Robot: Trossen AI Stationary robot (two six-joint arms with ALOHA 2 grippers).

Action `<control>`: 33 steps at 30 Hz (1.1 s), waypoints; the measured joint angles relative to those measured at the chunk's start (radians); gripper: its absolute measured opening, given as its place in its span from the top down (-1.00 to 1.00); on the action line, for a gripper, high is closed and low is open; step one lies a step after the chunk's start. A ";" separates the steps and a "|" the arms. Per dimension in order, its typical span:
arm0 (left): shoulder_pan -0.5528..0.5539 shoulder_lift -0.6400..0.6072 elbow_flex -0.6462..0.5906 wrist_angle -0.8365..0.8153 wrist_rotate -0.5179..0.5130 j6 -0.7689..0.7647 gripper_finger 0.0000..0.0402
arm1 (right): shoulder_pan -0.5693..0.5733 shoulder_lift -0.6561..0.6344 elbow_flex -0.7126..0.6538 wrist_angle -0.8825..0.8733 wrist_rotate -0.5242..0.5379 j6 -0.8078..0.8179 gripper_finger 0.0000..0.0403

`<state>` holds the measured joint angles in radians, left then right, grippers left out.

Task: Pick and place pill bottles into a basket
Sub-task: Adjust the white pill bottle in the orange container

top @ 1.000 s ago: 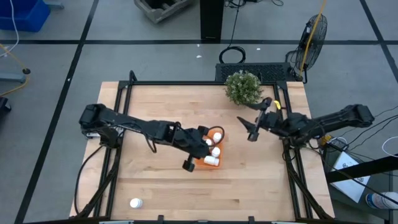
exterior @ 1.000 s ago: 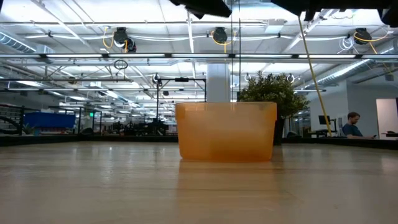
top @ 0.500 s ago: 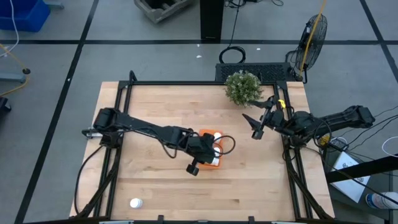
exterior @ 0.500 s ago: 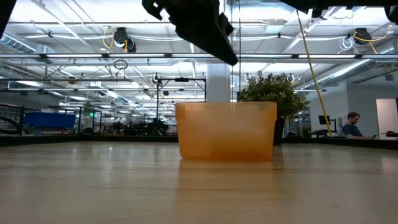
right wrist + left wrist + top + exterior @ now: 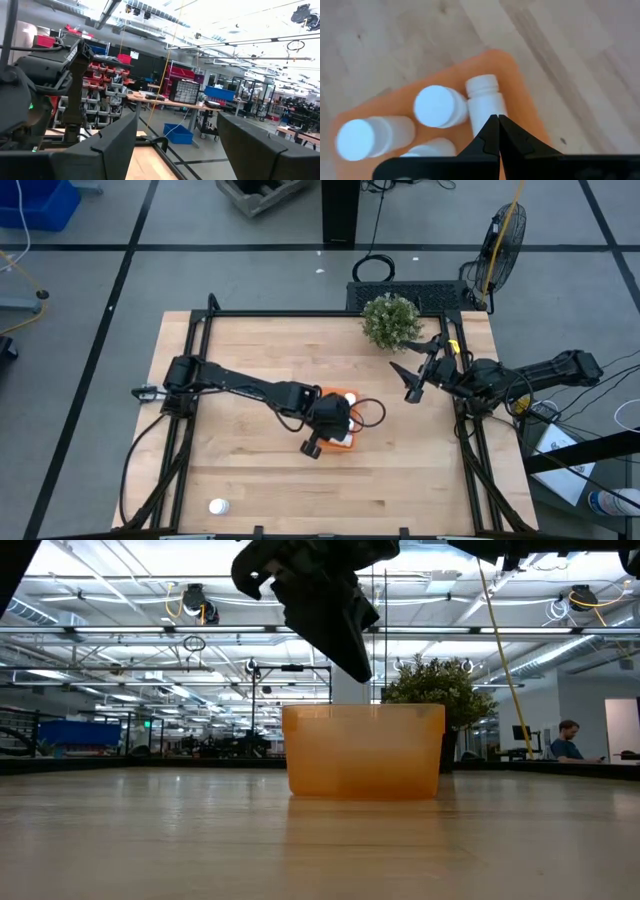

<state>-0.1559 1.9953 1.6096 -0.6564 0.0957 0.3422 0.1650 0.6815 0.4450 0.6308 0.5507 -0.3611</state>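
Observation:
The basket (image 5: 512, 85) is a shallow orange tray near the table's middle (image 5: 325, 393); it also shows in the low view (image 5: 363, 752). Several white pill bottles are in it: one lies on its side (image 5: 482, 102), and others show their caps (image 5: 436, 106) (image 5: 357, 139). My left gripper (image 5: 497, 122) is shut and slants down over the lying bottle. Its tips (image 5: 360, 670) stay a little above the basket's rim. One more bottle (image 5: 218, 506) stands on the table near the front left corner. My right gripper (image 5: 410, 385) waits open at the table's right side, raised.
A green bushy plant (image 5: 391, 320) stands at the table's far right, behind the basket in the low view (image 5: 440, 690). Bare wood lies between the basket and the loose bottle. A person sits far off in the room (image 5: 567, 740).
My left gripper has sunk toward the basket, moving a little toward the table's near edge and tipping more steeply downward. It now covers most of the bottles in the high view. It has stayed shut.

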 joint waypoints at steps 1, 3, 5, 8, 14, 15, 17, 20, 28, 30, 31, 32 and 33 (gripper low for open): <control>0.000 0.000 0.000 -0.001 0.011 -0.006 1.00 | 0.000 0.000 0.000 0.000 0.000 0.000 -0.32; 0.000 0.000 0.000 -0.021 0.032 -0.013 1.00 | 0.000 0.000 0.000 0.000 0.000 0.001 -0.32; 0.000 0.016 0.000 -0.023 0.039 -0.028 1.00 | 0.000 0.000 0.000 0.000 0.000 0.005 -0.32; 0.000 0.041 -0.002 -0.048 0.051 -0.037 1.00 | 0.000 0.000 0.000 0.000 0.000 0.007 -0.32; 0.000 0.066 -0.002 -0.041 0.060 -0.039 1.00 | 0.000 0.002 0.000 -0.008 0.002 0.009 -0.32; 0.000 0.065 -0.002 -0.034 0.061 -0.038 1.00 | 0.000 0.003 0.000 -0.007 0.001 0.012 -0.32; 0.000 0.064 -0.002 -0.016 0.064 -0.038 1.00 | 0.000 0.003 0.000 -0.009 0.002 0.012 -0.32; 0.000 0.064 -0.002 -0.026 0.065 -0.038 0.99 | 0.000 0.003 0.000 -0.011 0.002 0.013 -0.32; 0.003 0.064 -0.002 -0.032 0.079 -0.124 0.72 | 0.000 0.003 0.000 -0.015 0.000 0.018 -0.32; 0.005 0.064 -0.002 -0.034 0.076 -0.143 0.62 | 0.000 0.003 0.000 -0.015 0.000 0.018 -0.32; 0.007 0.064 -0.002 -0.034 0.065 -0.147 0.57 | 0.000 0.003 0.000 -0.015 0.000 0.018 -0.32; 0.007 0.064 -0.002 -0.031 0.056 -0.147 0.52 | 0.000 0.003 0.000 -0.015 0.000 0.018 -0.32; 0.008 0.064 -0.002 -0.027 0.049 -0.153 0.47 | 0.000 0.003 0.000 -0.015 0.000 0.019 -0.32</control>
<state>-0.1481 2.0594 1.6077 -0.6833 0.1443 0.1892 0.1654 0.6849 0.4450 0.6155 0.5507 -0.3423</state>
